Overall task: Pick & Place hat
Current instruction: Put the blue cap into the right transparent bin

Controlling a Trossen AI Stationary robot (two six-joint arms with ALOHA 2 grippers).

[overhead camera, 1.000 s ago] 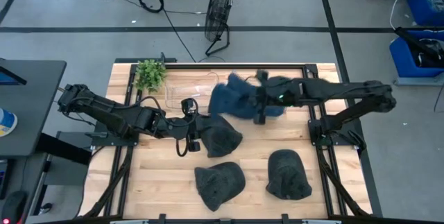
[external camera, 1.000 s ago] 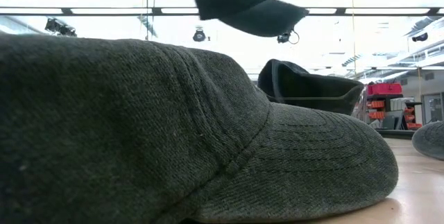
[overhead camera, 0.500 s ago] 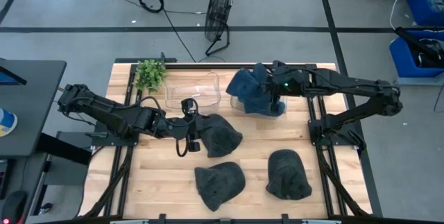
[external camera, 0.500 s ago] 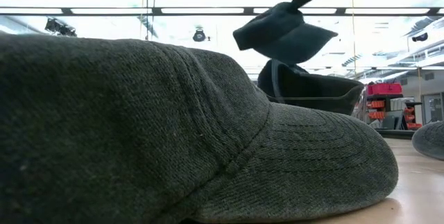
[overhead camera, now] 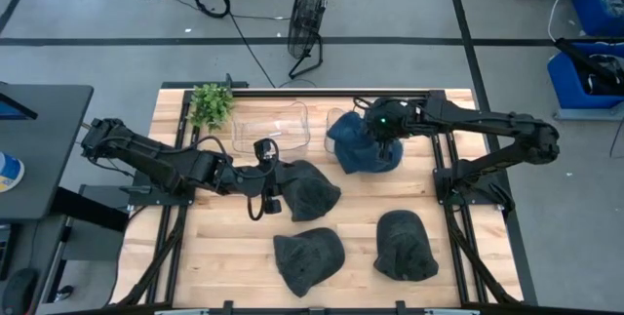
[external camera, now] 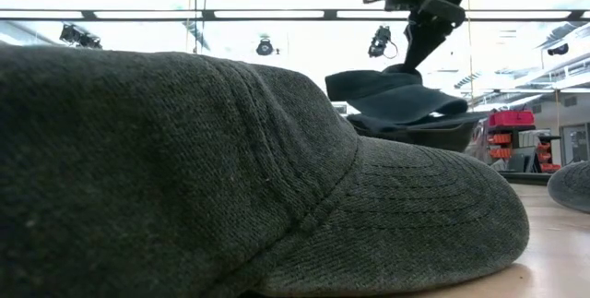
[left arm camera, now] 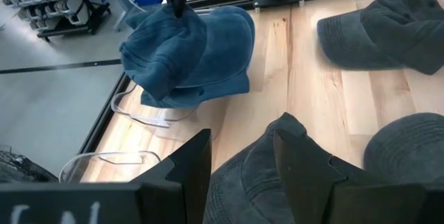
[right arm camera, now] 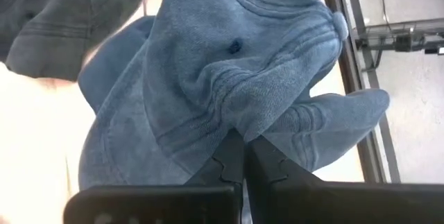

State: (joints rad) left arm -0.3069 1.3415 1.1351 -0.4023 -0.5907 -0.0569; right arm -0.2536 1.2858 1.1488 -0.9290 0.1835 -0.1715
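Wooden bench (overhead camera: 224, 256): your right gripper (overhead camera: 383, 139) pinches crumpled blue fabric hat (overhead camera: 359, 144) near far edge, beside clear plastic bin (overhead camera: 270, 126). Left gripper (overhead camera: 274, 180) hovers over dark grey cap (overhead camera: 310, 190) mid-bench. Placing step likely; next, release blue hat.

A light wooden slatted table (overhead camera: 219, 247) with a black frame is seen from above. A blue fabric cap (overhead camera: 359, 146) is held over the table's far right part by the right end effector (overhead camera: 382, 139), just beside a clear plastic bin (overhead camera: 270, 123). The left end effector (overhead camera: 276, 188) is placed at a dark grey cap (overhead camera: 312, 190) near the table's middle; it is part open. Two more dark grey caps (overhead camera: 308, 255) (overhead camera: 406, 244) are laid near the front edge. A small green plant (overhead camera: 211, 103) is set at the far left corner. A black floor fan (overhead camera: 307, 22) is seen on the grey floor behind the table.
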